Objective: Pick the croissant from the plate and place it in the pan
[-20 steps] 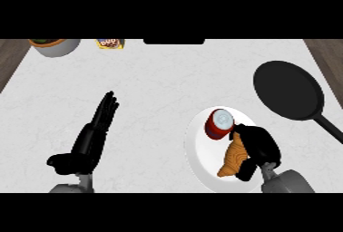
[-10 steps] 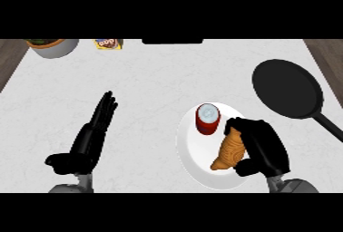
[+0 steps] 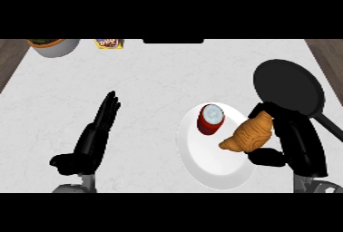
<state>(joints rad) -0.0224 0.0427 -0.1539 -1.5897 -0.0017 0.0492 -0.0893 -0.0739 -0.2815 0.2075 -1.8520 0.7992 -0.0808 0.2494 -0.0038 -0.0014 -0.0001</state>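
A golden-brown croissant (image 3: 249, 134) hangs over the right edge of the white plate (image 3: 212, 161), tilted, with my right hand (image 3: 298, 140) curled round it from the right. A red can with a pale lid (image 3: 210, 119) stands on the plate's upper part. The black pan (image 3: 289, 86) lies on the counter just above and right of the croissant, its handle (image 3: 330, 125) running down to the right. My left hand (image 3: 92, 136) rests open on the counter at the left, fingers straight and pointing up.
A bowl (image 3: 53, 45) sits at the counter's far left corner, with a small packet (image 3: 108, 43) beside it. A dark slot (image 3: 173, 41) lies at the back edge. Wooden floor shows past both side edges of the counter.
My right hand has closed round the croissant and carried it up and to the right, from the plate's middle to its right edge near the pan. The left hand has not moved.
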